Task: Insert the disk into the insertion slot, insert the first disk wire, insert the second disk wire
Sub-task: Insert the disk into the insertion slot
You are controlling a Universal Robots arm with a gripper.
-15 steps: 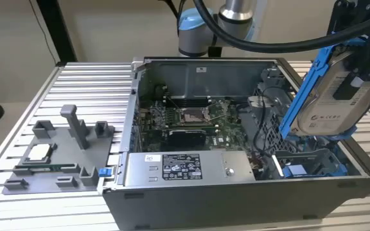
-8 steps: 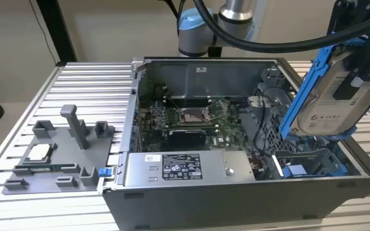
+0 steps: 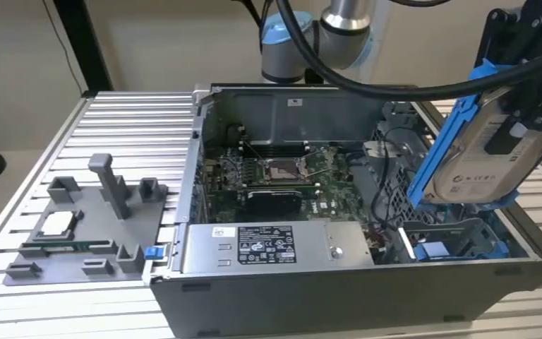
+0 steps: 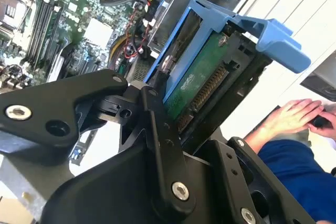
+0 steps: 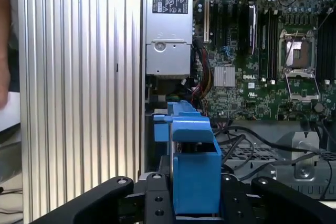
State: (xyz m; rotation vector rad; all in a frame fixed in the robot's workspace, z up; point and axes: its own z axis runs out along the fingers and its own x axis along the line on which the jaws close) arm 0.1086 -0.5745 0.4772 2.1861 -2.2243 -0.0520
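End effector (image 3: 522, 126) pinches the tilted disk (image 3: 478, 176) above the insertion slot (image 3: 457, 239) inside the computer case (image 3: 346, 304).

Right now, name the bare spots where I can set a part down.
Bare ribbed table lies beyond the grey fixture tray, up to the computer case; another strip runs in front of the tray. Crowded: inside the case, with motherboard, cables, and the gripper holding the disk above the insertion slot.

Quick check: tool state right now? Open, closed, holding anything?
Tool: closed on the disk, held tilted above the open computer case.
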